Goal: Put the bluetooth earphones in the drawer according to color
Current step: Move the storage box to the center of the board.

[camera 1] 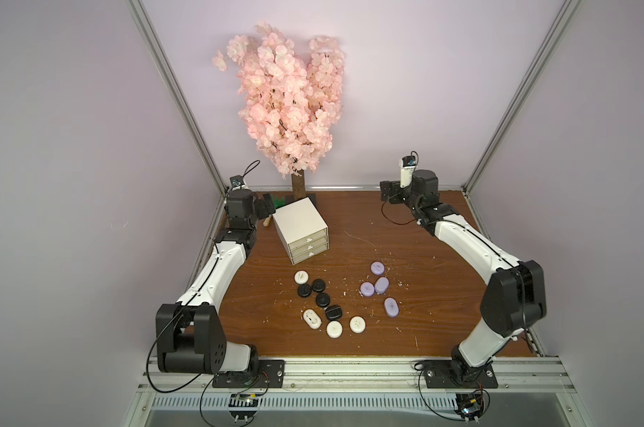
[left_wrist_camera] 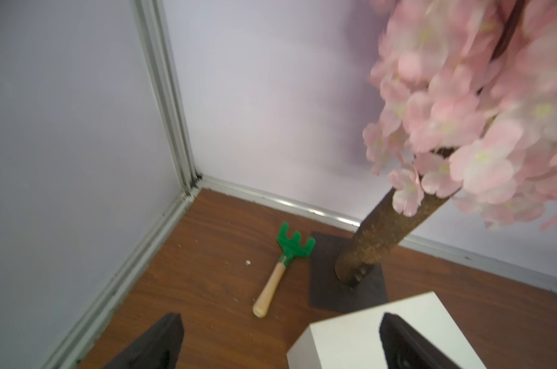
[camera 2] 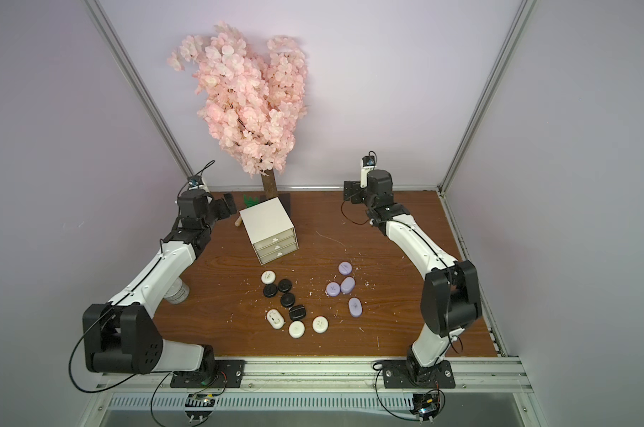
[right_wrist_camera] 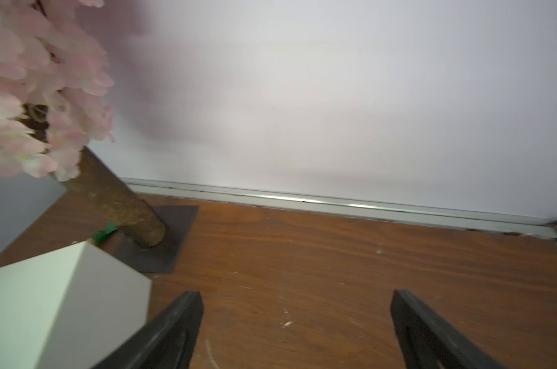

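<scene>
The drawer (camera 1: 301, 231) is a small white cabinet at the back left of the brown table, with all three fronts pushed in. In front of it lie the bluetooth earphones: several white ones (camera 1: 334, 328), several black ones (camera 1: 323, 299) and, to the right, several lavender ones (camera 1: 381, 285). My left gripper (camera 1: 266, 209) hovers open beside the drawer's back left corner; in the left wrist view (left_wrist_camera: 280, 316) one finger overlaps the cabinet's top. My right gripper (camera 1: 385, 190) stands open near the back wall, far from the earphones, with only bare table between its fingers (right_wrist_camera: 296, 293).
A pink blossom tree (camera 1: 289, 107) on a dark base plate (left_wrist_camera: 328, 287) stands behind the drawer. A green toy rake (left_wrist_camera: 294, 247) lies in the back left corner. A tin can (camera 2: 178, 294) shows under my left arm. White crumbs are scattered over the table.
</scene>
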`<move>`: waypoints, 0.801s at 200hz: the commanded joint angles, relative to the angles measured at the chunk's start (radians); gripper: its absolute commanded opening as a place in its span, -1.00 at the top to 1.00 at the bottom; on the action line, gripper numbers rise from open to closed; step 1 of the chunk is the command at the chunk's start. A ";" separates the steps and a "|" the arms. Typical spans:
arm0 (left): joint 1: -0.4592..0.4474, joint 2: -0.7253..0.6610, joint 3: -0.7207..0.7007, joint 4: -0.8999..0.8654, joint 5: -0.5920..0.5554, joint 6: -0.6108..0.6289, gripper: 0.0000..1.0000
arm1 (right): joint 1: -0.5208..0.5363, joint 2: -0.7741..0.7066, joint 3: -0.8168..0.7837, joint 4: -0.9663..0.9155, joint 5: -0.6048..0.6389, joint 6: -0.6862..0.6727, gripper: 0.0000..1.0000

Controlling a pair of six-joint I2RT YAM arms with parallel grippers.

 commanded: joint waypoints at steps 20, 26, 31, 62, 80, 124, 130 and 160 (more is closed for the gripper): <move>0.000 0.122 0.107 -0.350 0.179 -0.146 -1.00 | 0.078 0.281 0.423 -0.384 -0.302 0.142 -0.96; 0.000 0.132 0.116 -0.361 0.199 -0.154 -1.00 | 0.085 0.323 0.485 -0.412 -0.328 0.149 -0.95; 0.000 0.139 0.119 -0.364 0.217 -0.159 -1.00 | 0.089 0.357 0.534 -0.435 -0.347 0.152 -0.94; -0.002 0.196 0.145 -0.364 0.291 -0.190 -0.99 | 0.112 0.573 0.897 -0.617 -0.442 0.164 -0.80; -0.004 0.244 0.173 -0.363 0.346 -0.192 -0.98 | 0.116 0.652 1.022 -0.676 -0.485 0.171 -0.77; -0.030 0.357 0.254 -0.365 0.461 -0.176 -0.86 | 0.115 0.645 0.970 -0.678 -0.542 0.160 -0.74; -0.032 0.372 0.265 -0.365 0.478 -0.177 -0.84 | 0.115 0.638 0.956 -0.678 -0.544 0.155 -0.75; -0.056 0.425 0.294 -0.369 0.545 -0.172 -0.75 | 0.109 0.609 0.905 -0.683 -0.568 0.144 -0.74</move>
